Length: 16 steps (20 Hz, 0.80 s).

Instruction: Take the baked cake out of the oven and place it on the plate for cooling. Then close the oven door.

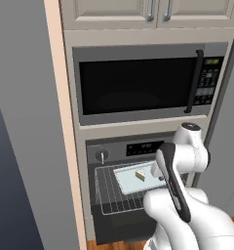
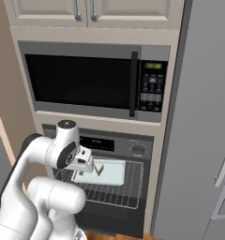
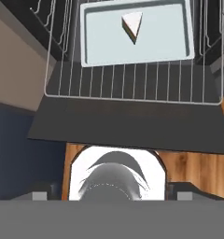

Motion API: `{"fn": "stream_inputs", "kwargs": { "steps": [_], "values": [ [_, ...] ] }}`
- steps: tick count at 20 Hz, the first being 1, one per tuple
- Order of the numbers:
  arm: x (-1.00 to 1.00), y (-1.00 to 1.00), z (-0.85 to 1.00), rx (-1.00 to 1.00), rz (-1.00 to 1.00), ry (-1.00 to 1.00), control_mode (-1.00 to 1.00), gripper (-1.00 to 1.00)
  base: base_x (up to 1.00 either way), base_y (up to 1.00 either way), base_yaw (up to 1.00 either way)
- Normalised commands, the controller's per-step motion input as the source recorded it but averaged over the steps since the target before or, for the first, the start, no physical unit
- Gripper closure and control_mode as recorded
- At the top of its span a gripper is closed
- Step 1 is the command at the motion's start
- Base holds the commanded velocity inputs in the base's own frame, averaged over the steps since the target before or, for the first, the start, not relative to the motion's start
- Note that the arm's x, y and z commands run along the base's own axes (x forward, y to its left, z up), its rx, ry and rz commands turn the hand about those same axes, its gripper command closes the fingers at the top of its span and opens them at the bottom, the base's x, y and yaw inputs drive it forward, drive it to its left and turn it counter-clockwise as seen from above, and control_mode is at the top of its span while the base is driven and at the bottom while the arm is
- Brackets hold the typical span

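The oven (image 1: 138, 148) stands open, its dark oven door (image 3: 132, 126) folded down flat. A wire rack (image 3: 132, 84) is pulled out over the door. A pale baking tray (image 3: 160, 42) rests on the rack with a wedge of cake (image 3: 132, 25) on it; the cake (image 1: 140, 175) also shows from the left base. My gripper (image 3: 114, 193) is open, fingertips far apart with nothing between them. It hovers in front of the door's edge and looks down at the rack. From the right base, the gripper (image 2: 86, 168) hangs just left of the cake (image 2: 99, 169). The plate is out of view.
A black-windowed microwave (image 1: 138, 85) sits right above the oven, under cream cabinets. A grey fridge side (image 2: 203, 117) bounds the right and a tall grey panel (image 1: 26, 122) the left. Wood floor (image 3: 198, 163) lies below the door's edge.
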Motion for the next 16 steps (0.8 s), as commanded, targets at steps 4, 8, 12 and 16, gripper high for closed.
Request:
{"fn": "stream_inputs", "kwargs": {
  "steps": [4, 8, 12, 16],
  "values": [
    [0.00, 0.00, -0.41, 0.00, 0.00, -0.41, -1.00, -1.00, 0.00, 0.00, 0.00],
    [0.00, 0.00, -0.52, 0.00, 0.00, -0.40, -1.00, -1.00, 0.00, 0.00, 0.00],
    [0.00, 0.07, -0.60, 0.00, 0.00, -0.34, -1.00, -1.00, 0.00, 0.00, 0.00],
    [0.00, 0.09, -0.55, 0.00, 0.00, -0.31, -1.00, -1.00, 0.00, 0.00, 0.00]
  ]
}}
